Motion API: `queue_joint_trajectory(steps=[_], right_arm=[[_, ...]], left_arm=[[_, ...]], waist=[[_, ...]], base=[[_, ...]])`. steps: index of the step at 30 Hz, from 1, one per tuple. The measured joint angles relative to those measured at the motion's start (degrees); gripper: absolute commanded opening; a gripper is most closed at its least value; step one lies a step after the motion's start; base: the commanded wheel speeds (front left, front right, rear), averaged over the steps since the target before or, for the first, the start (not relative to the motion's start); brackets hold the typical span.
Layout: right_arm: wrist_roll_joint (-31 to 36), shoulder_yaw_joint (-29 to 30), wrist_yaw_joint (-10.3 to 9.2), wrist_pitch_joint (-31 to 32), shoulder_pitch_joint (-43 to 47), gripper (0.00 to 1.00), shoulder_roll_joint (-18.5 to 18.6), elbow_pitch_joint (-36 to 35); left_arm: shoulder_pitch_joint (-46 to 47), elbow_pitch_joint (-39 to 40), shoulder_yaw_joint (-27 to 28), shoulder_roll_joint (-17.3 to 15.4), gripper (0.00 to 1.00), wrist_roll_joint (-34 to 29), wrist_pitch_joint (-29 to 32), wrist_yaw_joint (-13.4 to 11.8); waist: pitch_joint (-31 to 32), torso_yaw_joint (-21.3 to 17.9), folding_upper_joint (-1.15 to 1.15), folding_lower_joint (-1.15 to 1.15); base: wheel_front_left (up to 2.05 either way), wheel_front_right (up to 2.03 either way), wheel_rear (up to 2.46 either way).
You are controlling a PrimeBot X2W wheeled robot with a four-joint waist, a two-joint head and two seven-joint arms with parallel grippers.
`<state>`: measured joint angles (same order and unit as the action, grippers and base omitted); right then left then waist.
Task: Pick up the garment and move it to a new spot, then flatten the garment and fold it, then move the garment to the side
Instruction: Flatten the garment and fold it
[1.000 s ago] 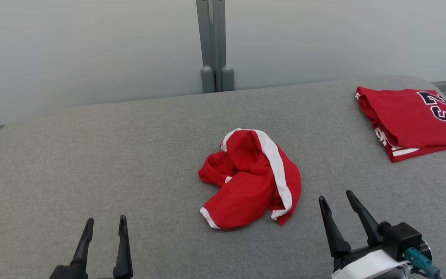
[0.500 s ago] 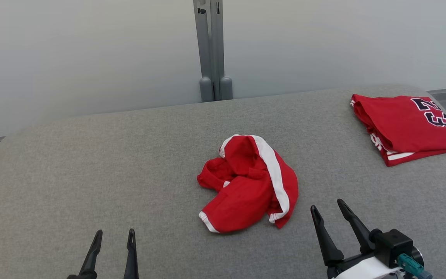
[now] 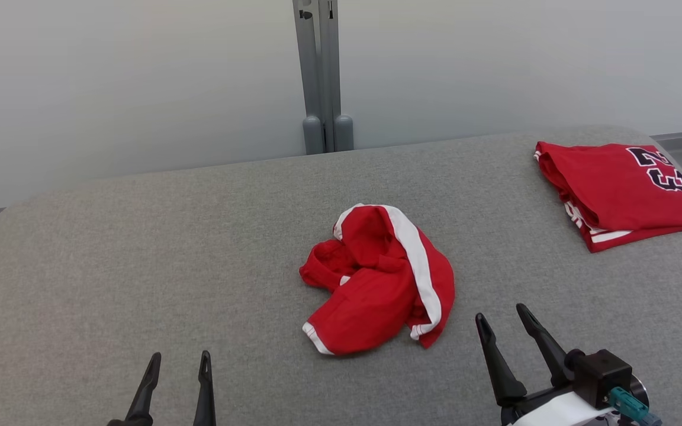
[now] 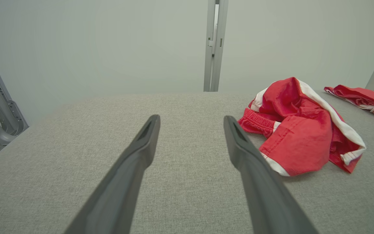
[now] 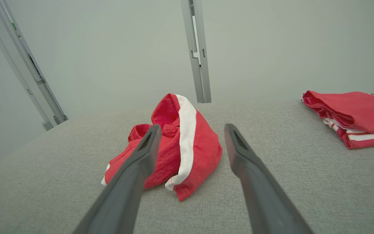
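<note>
A: Lying where, that crumpled red cloth garment with white stripes [image 3: 379,281]?
B: In the middle of the grey fabric-covered desk [image 3: 140,266], all bunched up. It may be shorts; hard to tell.
A: And the left tool [image 3: 180,355]?
B: Fingers spread apart, holding nothing, well apart from the garment.
A: The right tool [image 3: 501,312]?
B: Spread too, empty, near the garment's front edge.
A: What's far right?
B: A folded red jersey with dark numbers [image 3: 619,189].

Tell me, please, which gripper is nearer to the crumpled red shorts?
Right. The right gripper hangs just off the near right of the crumpled red shorts, apart from them; the left gripper hangs farther off, at their near left. Both are open.
</note>
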<state>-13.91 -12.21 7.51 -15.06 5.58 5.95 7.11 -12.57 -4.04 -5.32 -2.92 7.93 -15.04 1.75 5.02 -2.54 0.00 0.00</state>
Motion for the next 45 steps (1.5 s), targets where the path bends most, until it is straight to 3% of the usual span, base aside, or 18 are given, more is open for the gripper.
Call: queue_joint_trajectory(steps=[39, 45], right_arm=[[-0.02, 0.12, 0.00, 0.00, -0.07, 1.00, 0.07, 0.29], [-0.02, -0.07, 0.00, 0.00, -0.09, 1.00, 0.15, 0.20]], left_arm=[[0.64, -1.30, -0.77, 0.03, 1.00, -0.31, 0.00, -0.25], [2.20, -3.15, -1.31, -0.04, 1.00, -1.67, 0.00, 1.40]], waist=[[0.23, 0.10, 0.00, 0.00], [-0.36, 0.00, 0.00, 0.00]], base=[[0.00, 0.00, 0.00], [0.00, 0.00, 0.00]])
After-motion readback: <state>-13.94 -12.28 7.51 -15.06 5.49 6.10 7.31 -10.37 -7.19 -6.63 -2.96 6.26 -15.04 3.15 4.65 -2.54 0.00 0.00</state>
